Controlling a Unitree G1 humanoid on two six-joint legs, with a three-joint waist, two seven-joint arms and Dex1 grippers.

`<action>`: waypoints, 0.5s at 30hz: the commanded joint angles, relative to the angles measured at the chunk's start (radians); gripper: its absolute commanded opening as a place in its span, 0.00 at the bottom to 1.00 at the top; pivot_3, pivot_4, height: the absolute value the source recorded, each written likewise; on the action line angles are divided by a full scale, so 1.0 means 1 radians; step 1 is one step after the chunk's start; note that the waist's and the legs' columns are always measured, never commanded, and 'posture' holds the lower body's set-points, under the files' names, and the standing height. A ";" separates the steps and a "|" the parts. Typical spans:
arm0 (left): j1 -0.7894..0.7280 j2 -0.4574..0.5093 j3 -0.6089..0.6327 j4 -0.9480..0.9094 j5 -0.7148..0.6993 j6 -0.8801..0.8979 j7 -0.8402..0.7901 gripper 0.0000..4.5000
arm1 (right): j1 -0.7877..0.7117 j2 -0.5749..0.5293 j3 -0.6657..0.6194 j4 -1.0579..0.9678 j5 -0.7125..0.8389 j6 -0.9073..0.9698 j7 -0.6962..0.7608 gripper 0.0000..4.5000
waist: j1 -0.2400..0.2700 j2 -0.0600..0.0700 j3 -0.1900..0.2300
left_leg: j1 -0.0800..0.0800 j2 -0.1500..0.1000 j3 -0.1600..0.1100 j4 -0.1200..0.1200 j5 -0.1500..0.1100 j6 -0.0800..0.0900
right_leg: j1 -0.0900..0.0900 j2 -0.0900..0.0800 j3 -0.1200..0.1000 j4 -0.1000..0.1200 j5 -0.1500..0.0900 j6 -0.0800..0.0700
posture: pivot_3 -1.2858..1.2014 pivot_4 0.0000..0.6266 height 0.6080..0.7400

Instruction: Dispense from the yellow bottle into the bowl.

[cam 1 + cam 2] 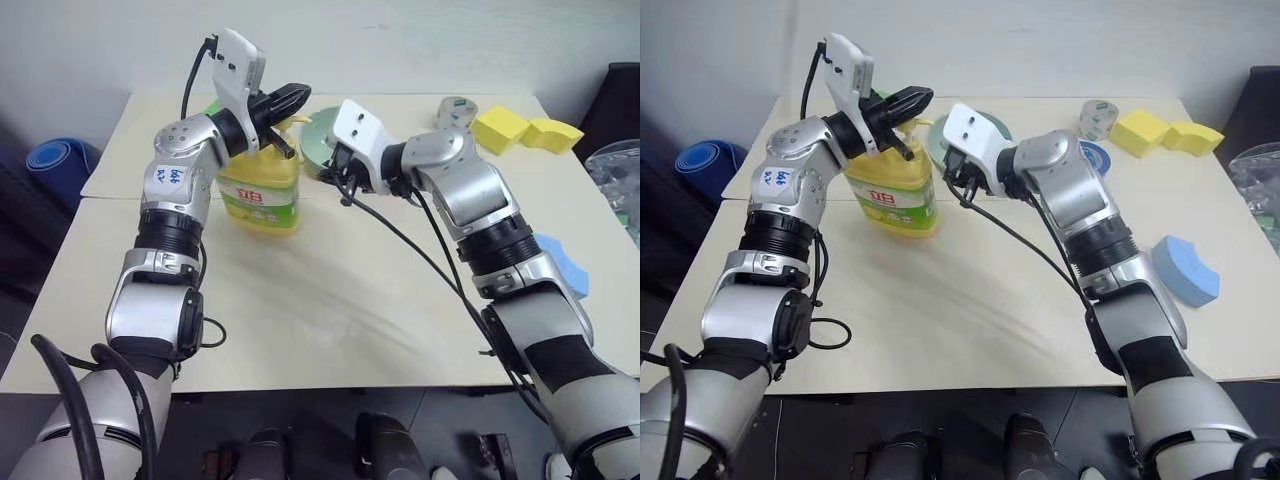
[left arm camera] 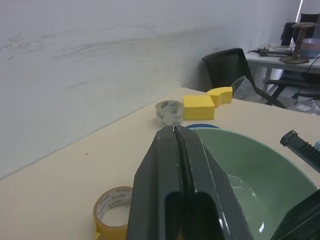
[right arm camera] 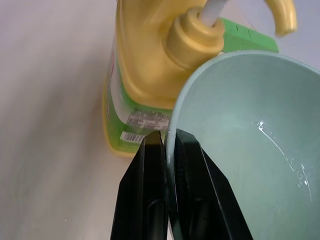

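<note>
The right fingers [image 3: 167, 150] pinch the rim of the bowl [image 3: 250, 145], one finger inside and one outside, holding it tilted just beside the yellow bottle [image 3: 145, 75], with the spout hooking over the bowl's far edge. The left fingers [image 2: 175, 137] are clenched on nothing, poised above the pump head, the bowl right below their tips.

The risk, as I judge it, is the press itself: pushed off-centre, the tall bottle could tip or skid away from the left fingers, and the spout could swing off the bowl and squirt onto the desk [image 1: 330, 300]. A thin rim pinch may also let the bowl rotate or slip if the bottle nudges it.

The pale desk top looks smooth, offering little grip. Beyond the fingers lie tape rolls [image 2: 114, 207], yellow sponge blocks [image 2: 199, 106] and a blue sponge [image 1: 1185, 270]; a plain wall [image 2: 90, 60] and a dark chair [image 2: 235, 67] stand behind.
</note>
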 commanded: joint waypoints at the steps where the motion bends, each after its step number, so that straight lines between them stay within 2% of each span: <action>1: -0.010 0.004 -0.004 0.006 0.033 0.046 0.033 0.00 | -0.042 0.010 -0.043 -0.022 0.015 -0.008 0.009 0.00 | 0.001 0.000 0.000 | 0.000 0.000 0.000 0.000 0.000 0.000 | 0.000 0.000 0.000 0.000 0.000 0.000 | 0.52 0.24 1.00; 7: 0.032 -0.003 -0.045 0.006 0.062 0.134 0.009 0.00 | -0.054 0.024 -0.059 -0.005 0.014 -0.008 0.004 0.00 | 0.000 0.000 0.000 | 0.001 0.000 0.000 0.000 0.000 0.000 | 0.001 0.000 0.000 0.001 0.000 0.000 | 0.52 0.24 1.00; 15: 0.101 -0.024 -0.086 0.032 0.122 0.123 0.046 0.00 | -0.058 0.043 -0.083 0.002 0.022 0.001 -0.008 0.00 | 0.000 0.001 -0.002 | 0.006 0.000 0.000 0.000 0.000 0.000 | 0.005 0.000 0.001 0.002 0.000 0.000 | 0.52 0.24 1.00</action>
